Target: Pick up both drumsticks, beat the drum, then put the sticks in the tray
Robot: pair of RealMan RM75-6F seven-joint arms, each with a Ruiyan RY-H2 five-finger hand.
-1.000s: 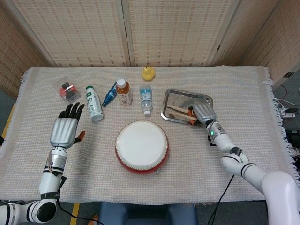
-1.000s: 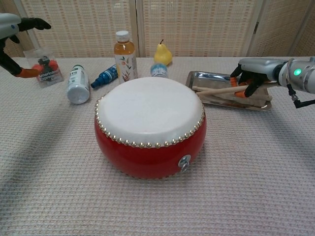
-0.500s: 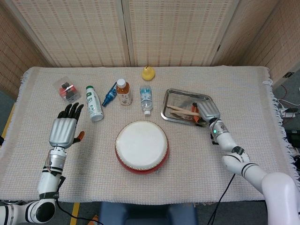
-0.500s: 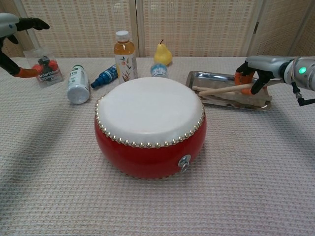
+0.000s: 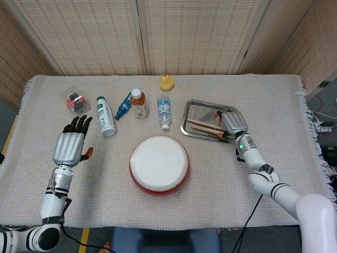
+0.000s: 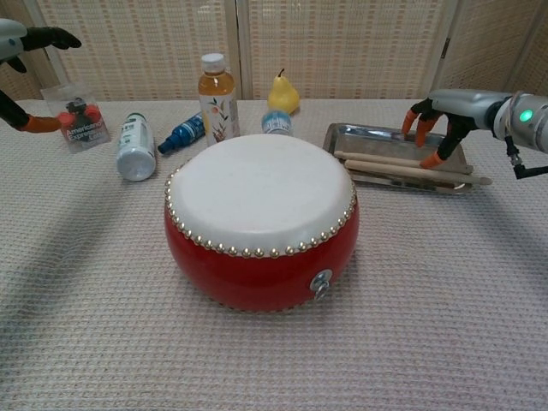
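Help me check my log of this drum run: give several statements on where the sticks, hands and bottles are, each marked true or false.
1. Both drumsticks lie in the tray. True.
2. The right hand grips a drumstick. False: its fingers are spread above the sticks, holding nothing.
3. The left hand holds a bottle. False: it is open and empty.
4. The white bottle stands upright. False: it lies on its side.
5. The yellow pear sits behind the drum. True.

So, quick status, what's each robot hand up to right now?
Left robot hand open, hovering at the table's left. Right robot hand open above the tray. Both drumsticks lying in the tray. Nothing in the way.
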